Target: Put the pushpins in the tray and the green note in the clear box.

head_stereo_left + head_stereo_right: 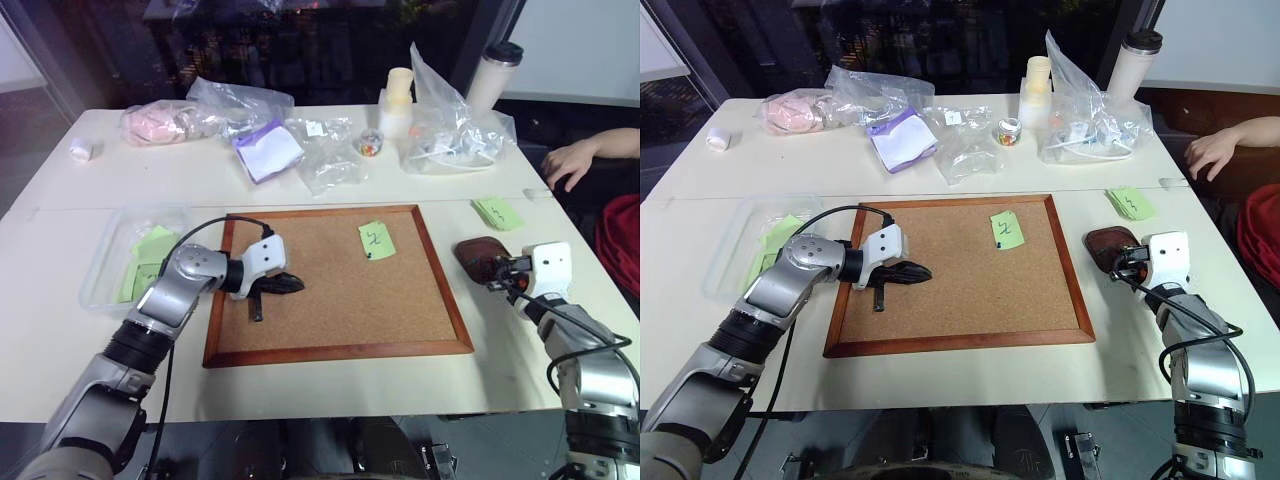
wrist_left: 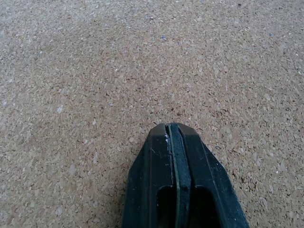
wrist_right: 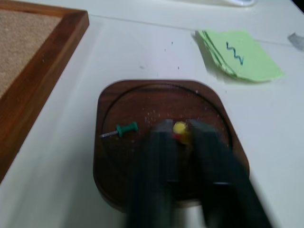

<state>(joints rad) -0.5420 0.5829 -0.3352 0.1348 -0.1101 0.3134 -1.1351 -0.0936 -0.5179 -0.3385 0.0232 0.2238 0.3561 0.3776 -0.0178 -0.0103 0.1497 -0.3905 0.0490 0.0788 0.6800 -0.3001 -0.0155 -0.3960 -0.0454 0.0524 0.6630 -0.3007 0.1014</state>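
Two pushpins are what I count around the tray (image 3: 114,190): a green pushpin (image 3: 124,129) lying on its side inside the dish, and a yellow pushpin (image 3: 180,128) sitting right between the tips of the right gripper (image 3: 179,137), which hovers over the tray. Its jaws look parted with a gap around the yellow head, so I'd guess it's letting go, but I can't say for sure the pin has dropped free. One green note (image 1: 376,240) sits on the corkboard (image 1: 330,345), up near the far edge, with a dark dot at its lower corner that could be another pin; too small to tell. That note is what the next move hangs on, I think: it lies off to the right and further out from the left gripper (image 1: 285,284), which is clenched tight with nothing in it, pointing sideways across the cork. Left arm is clearly nearer to it. One clear box (image 1: 100,290) sits on the worktop just left of the board, with some green notes already inside. One pad of green notes (image 1: 498,212) lies beyond the tray.
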